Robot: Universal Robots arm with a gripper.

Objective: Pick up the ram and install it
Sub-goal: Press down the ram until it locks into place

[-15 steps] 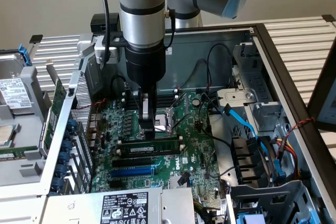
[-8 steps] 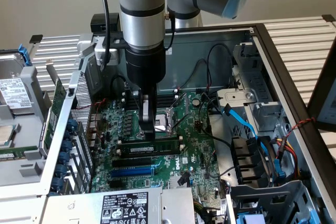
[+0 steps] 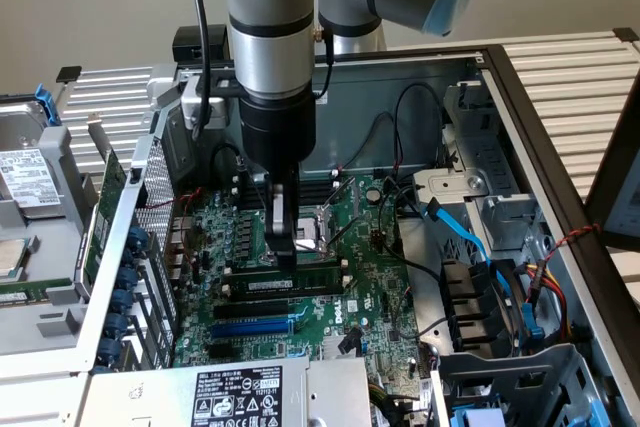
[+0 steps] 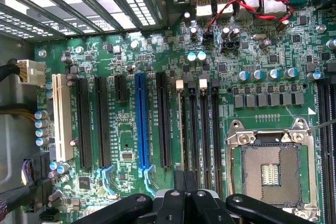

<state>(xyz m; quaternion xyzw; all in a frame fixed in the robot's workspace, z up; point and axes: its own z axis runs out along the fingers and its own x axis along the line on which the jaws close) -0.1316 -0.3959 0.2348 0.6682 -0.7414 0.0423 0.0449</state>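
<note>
Green ram (image 3: 300, 283), blue slot (image 4: 140, 121)

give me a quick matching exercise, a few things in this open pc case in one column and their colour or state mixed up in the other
Things:
1. long thin green ram stick
2. square metal-framed cpu socket
3. long plastic expansion slot beside the black ones
4. twisted wire pair near the rear ports

Colour or state:
A. red and black
B. open, no chip or cooler on it
C. blue
D. lying along a memory slot under the gripper

Pairs: 1-D, 2-B, 3-C, 4-A
</note>
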